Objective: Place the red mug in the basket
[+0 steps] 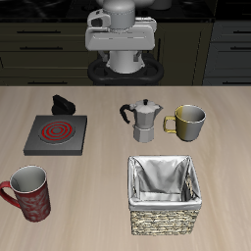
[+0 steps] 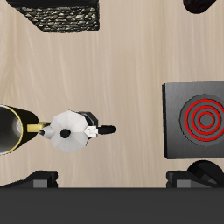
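Note:
The red mug (image 1: 29, 191) stands upright near the table's front edge, dark red with a pale pattern and its handle turned outward. A part of it shows in the wrist view. The woven basket (image 1: 165, 224) with pale cloth lining sits near the front edge too, well apart from the mug, and nothing lies in it; a part of the basket (image 2: 61, 16) shows in the wrist view. My gripper (image 1: 122, 59) hangs high over the table's back edge, far from both. Its fingers (image 2: 197, 175) stand wide apart with nothing between them.
A silver moka pot (image 1: 144, 120) and an olive-yellow mug (image 1: 188, 122) stand side by side behind the basket. A dark hot plate (image 1: 56, 133) with red rings lies behind the red mug, with a black knob (image 1: 64, 101) at its back.

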Motion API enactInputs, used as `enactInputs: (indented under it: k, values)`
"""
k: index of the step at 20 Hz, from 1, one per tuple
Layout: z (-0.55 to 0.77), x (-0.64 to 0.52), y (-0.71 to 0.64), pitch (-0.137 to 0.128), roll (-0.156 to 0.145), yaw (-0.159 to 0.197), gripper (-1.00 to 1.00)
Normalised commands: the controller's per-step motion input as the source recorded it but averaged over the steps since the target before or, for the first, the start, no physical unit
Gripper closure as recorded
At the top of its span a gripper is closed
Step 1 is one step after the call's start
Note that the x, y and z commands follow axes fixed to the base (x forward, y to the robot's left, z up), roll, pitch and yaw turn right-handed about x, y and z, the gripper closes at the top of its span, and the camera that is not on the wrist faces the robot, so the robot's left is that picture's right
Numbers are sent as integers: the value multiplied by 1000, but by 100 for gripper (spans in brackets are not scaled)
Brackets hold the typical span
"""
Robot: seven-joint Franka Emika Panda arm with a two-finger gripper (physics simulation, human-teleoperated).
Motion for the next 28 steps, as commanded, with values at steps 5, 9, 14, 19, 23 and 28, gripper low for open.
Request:
enactInputs:
  k: [5,9,14,19,23,28]
  values:
    - [94,283,-382,9,-16,-36,-100]
    - [72,259,-356,12,-27,-30,-100]
    - [50,310,-369,14,-18,-31,-100]
    - [42,299,-350,46,-9,-28,-100]
    - [55,228,-257,14,-15,7,-100]
    - [99,274,-284,11,-4,0,-100]
